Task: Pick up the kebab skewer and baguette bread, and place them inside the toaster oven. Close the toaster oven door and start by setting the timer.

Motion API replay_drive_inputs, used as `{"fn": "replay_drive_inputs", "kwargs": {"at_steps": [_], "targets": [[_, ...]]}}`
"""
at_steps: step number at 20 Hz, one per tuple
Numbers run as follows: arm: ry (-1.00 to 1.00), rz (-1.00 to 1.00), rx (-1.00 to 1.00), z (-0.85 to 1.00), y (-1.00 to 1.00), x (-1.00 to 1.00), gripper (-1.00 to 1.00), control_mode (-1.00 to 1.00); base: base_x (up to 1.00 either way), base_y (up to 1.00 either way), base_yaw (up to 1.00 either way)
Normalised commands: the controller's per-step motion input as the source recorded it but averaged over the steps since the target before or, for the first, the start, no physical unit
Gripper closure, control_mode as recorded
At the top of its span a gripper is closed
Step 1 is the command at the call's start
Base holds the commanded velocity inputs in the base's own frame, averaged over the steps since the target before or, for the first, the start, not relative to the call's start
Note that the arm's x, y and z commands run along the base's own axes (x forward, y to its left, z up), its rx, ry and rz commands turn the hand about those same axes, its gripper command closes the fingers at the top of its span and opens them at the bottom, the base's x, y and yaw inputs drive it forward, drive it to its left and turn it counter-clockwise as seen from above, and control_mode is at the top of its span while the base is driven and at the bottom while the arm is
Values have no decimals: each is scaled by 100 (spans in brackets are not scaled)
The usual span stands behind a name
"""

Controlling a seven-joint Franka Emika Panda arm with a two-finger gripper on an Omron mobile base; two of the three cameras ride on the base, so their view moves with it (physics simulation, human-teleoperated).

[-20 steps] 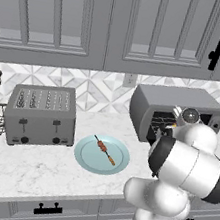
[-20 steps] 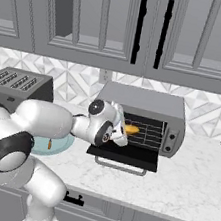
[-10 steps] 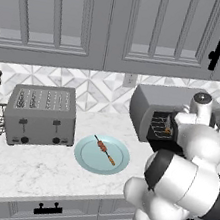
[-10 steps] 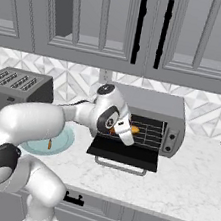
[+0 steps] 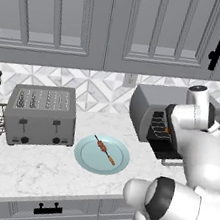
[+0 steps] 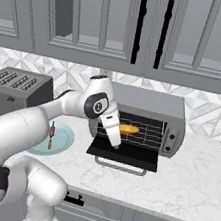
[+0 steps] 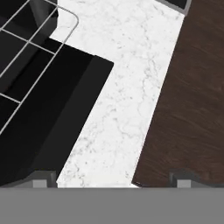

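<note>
Baguette (image 6: 128, 130) on oven (image 6: 175, 115) rack just beyond the released, wide-open gripper (image 6: 115, 143); skewer (image 6: 52, 132) on plate (image 6: 63, 143).

A grey four-slot toaster (image 5: 41, 115) stands beside a pale blue plate (image 5: 88, 155).

We see a glossy white arm (image 6: 40, 121) of rounded segments, dark grey joint rings, and small dark fingers (image 7: 43, 178).

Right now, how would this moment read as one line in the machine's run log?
golden baguette loaf: on toaster oven rack | thin kebab skewer: on pale blue plate | grey toaster oven door: open | pincer: open, empty
</note>
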Motion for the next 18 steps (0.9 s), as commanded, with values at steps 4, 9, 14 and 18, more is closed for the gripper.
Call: {"fn": "replay_drive_inputs", "kwargs": {"at_steps": [4,9,14,18], "targets": [[4,-7,0,-9,67,-40,-100,-100,0,0,0],[-7,35,1,-17,86,-3,-100,-100,0,0,0],[8,84,2,-27,68,0,-100,-100,0,0,0],[12,81,3,-24,72,0,-100,-100,0,0,0]]}}
